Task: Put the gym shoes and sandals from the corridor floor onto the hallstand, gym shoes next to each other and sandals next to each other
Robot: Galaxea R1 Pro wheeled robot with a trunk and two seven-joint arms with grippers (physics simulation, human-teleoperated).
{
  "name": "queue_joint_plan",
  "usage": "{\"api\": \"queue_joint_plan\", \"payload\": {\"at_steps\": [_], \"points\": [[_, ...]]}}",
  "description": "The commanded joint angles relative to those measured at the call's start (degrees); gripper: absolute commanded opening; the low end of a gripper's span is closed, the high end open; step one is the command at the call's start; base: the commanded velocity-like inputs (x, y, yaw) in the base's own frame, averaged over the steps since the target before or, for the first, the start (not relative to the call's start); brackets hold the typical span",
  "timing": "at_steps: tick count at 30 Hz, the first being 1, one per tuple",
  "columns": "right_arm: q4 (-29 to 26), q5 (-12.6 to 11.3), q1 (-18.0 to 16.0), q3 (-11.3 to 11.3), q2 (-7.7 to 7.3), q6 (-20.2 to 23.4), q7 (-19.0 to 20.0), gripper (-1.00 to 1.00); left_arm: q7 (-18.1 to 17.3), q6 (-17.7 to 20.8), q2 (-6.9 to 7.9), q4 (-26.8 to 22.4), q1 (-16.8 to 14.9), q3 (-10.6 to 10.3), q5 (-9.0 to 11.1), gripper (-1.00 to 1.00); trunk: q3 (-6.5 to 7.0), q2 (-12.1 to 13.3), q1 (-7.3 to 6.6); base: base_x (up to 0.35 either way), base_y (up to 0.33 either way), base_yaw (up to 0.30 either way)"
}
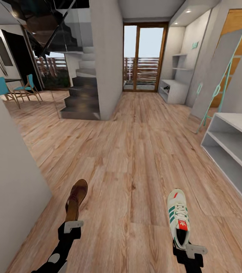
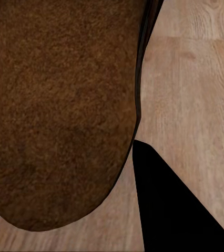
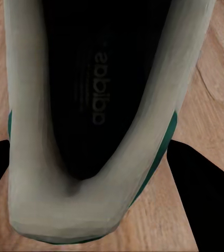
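At lower left the left gripper (image 1: 74, 224) is holding a sandal (image 1: 76, 199); at lower right the right gripper (image 1: 191, 248) is holding a gym shoe (image 1: 178, 217) by its heel.

sandal (image 1: 76, 200) left, at left tool (image 1: 73, 224) | gym shoe (image 1: 178, 218) right, at right tool (image 1: 191, 248) | hallstand (image 1: 237, 151) far right

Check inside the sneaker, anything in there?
The sneaker held by the right gripper shows a dark insole with printed lettering, nothing lying on it. The toe end is hidden under the tongue and laces.
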Motion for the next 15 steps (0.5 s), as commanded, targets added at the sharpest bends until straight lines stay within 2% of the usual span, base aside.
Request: {"api": "queue_joint_plan", "payload": {"at_steps": [1, 9, 12, 15], "points": [[0.03, -0.42, -0.03, 0.5, -0.04, -0.15, -0.32, -1.0, 0.47, -0.1, 0.06, -0.02, -0.04, -0.48, 0.04, -1.0, -0.05, -0.02, 0.02, 0.339, 0.0, 0.0], [0.07, -0.42, -0.03, 0.5, -0.15, -0.15, -0.32, -1.0, 0.42, -0.13, 0.06, -0.63, 0.64, -0.52, 0.02, -1.0, -0.05, -0.02, 0.02, 0.339, 0.0, 0.0], [0.0, -0.42, -0.03, 0.52, -1.31, -0.15, -0.32, -1.0, 0.39, -0.18, 0.06, -1.0, 0.96, -0.52, 0.02, -1.0, -0.05, -0.02, 0.02, 0.339, 0.0, 0.0], [-0.01, -0.42, -0.03, 0.53, -1.46, -0.15, -0.32, -1.0, 0.39, -0.18, 0.06, -1.05, 1.0, -0.52, 0.02, -1.0, -0.05, -0.02, 0.02, 0.339, 0.0, 0.0]]}}
